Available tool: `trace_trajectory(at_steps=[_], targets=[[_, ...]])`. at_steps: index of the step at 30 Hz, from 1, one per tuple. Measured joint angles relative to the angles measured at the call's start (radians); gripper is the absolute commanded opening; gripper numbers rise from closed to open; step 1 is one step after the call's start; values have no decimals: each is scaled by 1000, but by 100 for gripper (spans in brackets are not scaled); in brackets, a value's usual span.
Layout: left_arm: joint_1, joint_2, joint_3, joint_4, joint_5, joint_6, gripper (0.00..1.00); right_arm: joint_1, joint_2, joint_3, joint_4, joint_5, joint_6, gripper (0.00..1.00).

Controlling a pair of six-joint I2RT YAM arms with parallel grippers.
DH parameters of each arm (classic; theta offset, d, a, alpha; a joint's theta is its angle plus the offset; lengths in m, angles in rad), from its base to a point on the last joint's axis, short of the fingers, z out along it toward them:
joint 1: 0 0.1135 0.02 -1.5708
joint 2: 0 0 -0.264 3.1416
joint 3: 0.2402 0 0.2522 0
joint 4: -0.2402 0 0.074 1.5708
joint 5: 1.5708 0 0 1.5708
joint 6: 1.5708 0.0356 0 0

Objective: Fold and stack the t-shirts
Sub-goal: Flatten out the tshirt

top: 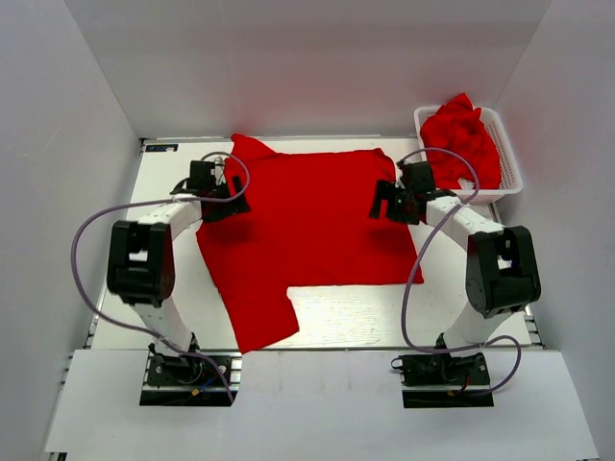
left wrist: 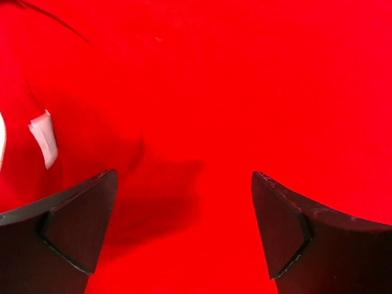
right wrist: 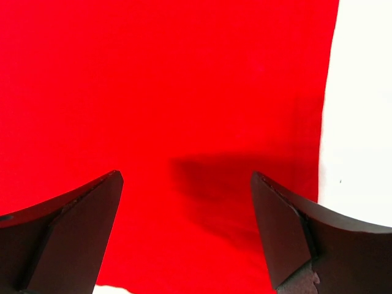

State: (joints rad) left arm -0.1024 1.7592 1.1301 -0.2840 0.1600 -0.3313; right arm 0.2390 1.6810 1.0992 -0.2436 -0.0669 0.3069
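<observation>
Your left gripper [left wrist: 184,173] has its jaws spread wide with nothing between them, poised just above red cloth. Your right gripper [right wrist: 185,174] is the same: wide apart, empty, low over the fabric. Both hang over the t-shirt [top: 307,221], which lies spread flat in the middle of the table [top: 365,317], the left gripper [top: 223,197] at its left edge and the right gripper [top: 389,202] near its right edge. I judge that you are at the start of the first fold, with the cloth not yet pinched. The next move calls for lowering each set of jaws onto an edge and closing on one layer. The left wrist view alone shows a white label [left wrist: 44,138] on the cloth. The right wrist view shows the shirt's straight edge against bare table [right wrist: 361,122]. Only the top view shows the basket [top: 506,134] at the far right, holding a heap of red shirts [top: 461,139] waiting their turn.
</observation>
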Motion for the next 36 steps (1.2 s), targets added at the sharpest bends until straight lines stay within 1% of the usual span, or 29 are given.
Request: trace_trajectory(at_steps=[5,8,12,16,19,24,26,29,33,36], targets=[[0,195,159,-67,-87,6,100,0,84,9,16,16,0,90],[-2,240,243,-95,-129,5,100,2,151,29,18,24,-3,90],[-5,313,340,-158,-202,1,100,6,206,97,34,18,1,90],[-4,440,537,-265,-293,2,100,12,274,182,38,2,1,90],[0,551,718,-336,-345,9,100,15,322,246,38,-6,2,90],[9,697,964,-399,-362,19,100,20,367,313,31,-9,4,90],[9,718,1000,-407,-359,25,100,21,375,328,20,-11,5,90],[10,716,1003,-408,-342,41,100,21,379,344,-2,-13,5,90],[15,684,964,-402,-289,50,100,21,368,344,-29,-19,4,90],[16,634,915,-431,-253,50,100,24,317,330,-46,-18,3,90]])
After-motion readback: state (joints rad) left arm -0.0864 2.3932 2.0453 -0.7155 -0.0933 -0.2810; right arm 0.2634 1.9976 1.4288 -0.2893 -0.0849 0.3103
